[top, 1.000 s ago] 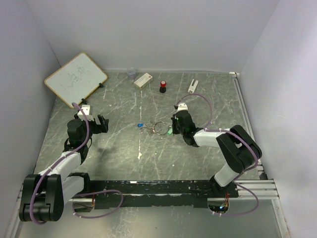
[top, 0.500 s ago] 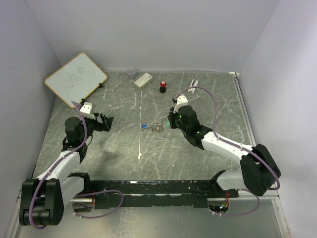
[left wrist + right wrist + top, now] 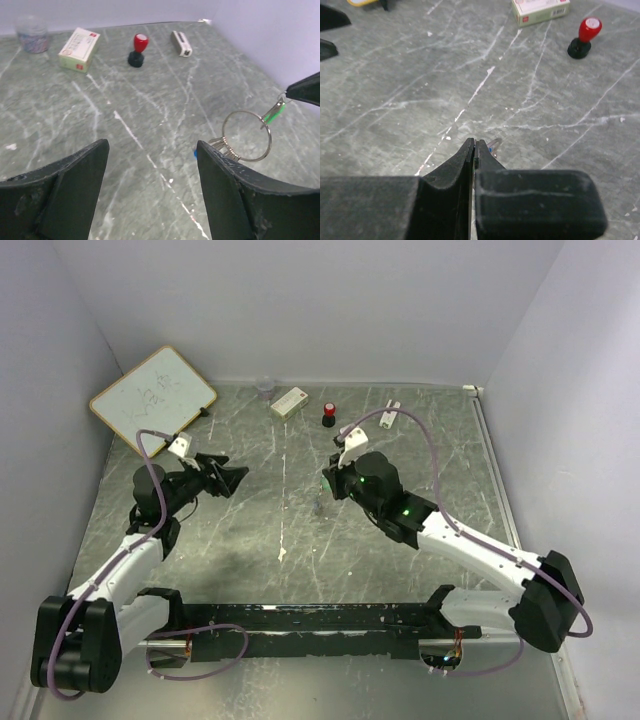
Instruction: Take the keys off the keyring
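My right gripper [image 3: 327, 483] is shut on the green-headed key [image 3: 274, 112] and holds it above the table; its dark tip [image 3: 302, 92] shows at the right edge of the left wrist view. The keyring [image 3: 252, 160] hangs from that key, with the other keys [image 3: 222, 147] and a blue head [image 3: 195, 153] bunched at its lower left. In the top view the ring [image 3: 318, 505] is a faint speck under the gripper. In the right wrist view the gripper [image 3: 475, 145] is closed, with a bit of blue [image 3: 491, 148] past its tip. My left gripper [image 3: 232, 478] is open and empty [image 3: 152, 145], left of the ring.
A whiteboard [image 3: 152, 398] leans at the back left. Along the back stand a small cup [image 3: 31, 34], a white box [image 3: 79, 49], a red-capped black knob [image 3: 138, 50] and a small white object [image 3: 181, 43]. Side walls close in the table.
My right gripper moved left and rose, lifting the keyring off the table by the green key. My left gripper reached right toward the middle and stayed open.
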Robot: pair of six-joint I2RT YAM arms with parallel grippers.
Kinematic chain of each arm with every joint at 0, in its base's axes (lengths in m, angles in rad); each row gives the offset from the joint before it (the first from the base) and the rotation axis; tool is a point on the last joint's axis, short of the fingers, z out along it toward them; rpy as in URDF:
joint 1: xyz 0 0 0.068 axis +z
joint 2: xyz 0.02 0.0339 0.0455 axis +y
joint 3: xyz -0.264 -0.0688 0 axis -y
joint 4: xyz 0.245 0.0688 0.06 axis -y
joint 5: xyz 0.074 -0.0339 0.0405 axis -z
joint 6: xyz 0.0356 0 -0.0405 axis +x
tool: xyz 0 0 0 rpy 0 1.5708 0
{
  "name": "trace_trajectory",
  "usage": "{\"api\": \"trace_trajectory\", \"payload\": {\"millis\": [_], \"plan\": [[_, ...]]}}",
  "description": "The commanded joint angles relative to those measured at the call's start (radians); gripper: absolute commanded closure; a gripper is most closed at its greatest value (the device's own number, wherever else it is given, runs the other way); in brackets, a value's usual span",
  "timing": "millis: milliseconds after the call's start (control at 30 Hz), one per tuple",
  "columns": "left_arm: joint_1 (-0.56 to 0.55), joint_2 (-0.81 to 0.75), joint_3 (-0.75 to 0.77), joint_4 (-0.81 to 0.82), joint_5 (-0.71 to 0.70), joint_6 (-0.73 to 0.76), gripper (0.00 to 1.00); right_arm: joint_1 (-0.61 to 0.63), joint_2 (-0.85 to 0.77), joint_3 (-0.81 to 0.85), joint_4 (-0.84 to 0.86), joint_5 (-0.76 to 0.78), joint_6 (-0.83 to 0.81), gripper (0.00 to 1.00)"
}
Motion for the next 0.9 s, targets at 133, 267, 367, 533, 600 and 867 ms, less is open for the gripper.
{"api": "trace_trajectory", "payload": {"millis": [133,267,367,533,600,867], "plan": [[-0.105,0.008,0.039,0.083,0.126,-0.069,0.25,0.064,-0.059,0.081,-0.046,0.025,-0.039,1.0],[-0.159,0.018,0.011,0.171,0.188,-0.06,0.27,0.095,-0.071,0.111,-0.063,0.026,-0.058,1.0],[-0.186,0.032,-0.01,0.262,0.229,-0.07,0.28,0.115,-0.078,0.135,-0.078,0.016,-0.069,1.0],[-0.249,0.062,-0.033,0.36,0.249,-0.022,0.22,0.16,-0.081,0.18,-0.11,0.014,-0.077,1.0],[-0.279,0.074,-0.04,0.385,0.25,0.01,0.21,0.179,-0.082,0.185,-0.117,0.02,-0.08,1.0],[-0.381,0.15,-0.014,0.365,0.219,0.111,0.22,0.259,-0.058,0.241,-0.139,0.063,-0.087,1.0]]}}
